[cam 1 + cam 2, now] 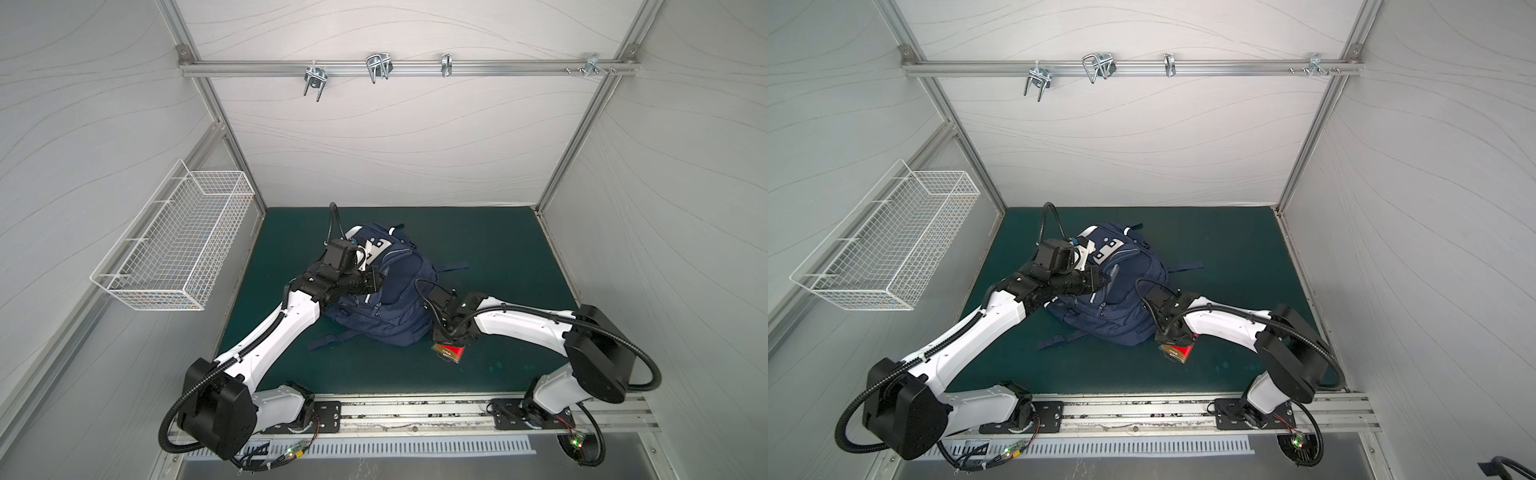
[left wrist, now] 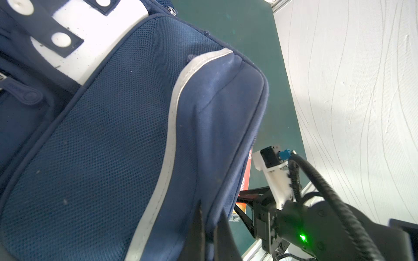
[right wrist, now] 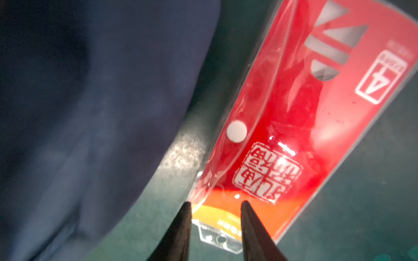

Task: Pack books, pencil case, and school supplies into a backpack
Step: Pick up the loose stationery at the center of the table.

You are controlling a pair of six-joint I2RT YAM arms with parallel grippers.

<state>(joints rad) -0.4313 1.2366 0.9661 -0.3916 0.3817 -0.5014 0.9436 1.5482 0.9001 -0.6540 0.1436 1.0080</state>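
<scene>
Near the middle of the green mat (image 1: 498,249) the backpack (image 1: 395,299) lies flat, its long axis diagonal and its top pointing to the far left corner. Just beside its bottom, toward the near edge, lies the red packet (image 1: 451,352), mostly hidden in both top views. The right wrist view shows the packet running lengthwise away from the right gripper (image 3: 216,202), whose fingers are narrowly apart over its end. The left wrist view shows the left gripper (image 2: 211,206) pinching backpack fabric.

Centre of mat (image 1: 498,249) blocked by backpack (image 1: 395,307). Open mat behind it and toward right wall. Near-left side crossed by left arm (image 1: 282,328). Front corner: red packet (image 1: 451,353) just beside backpack, thin strip between.
</scene>
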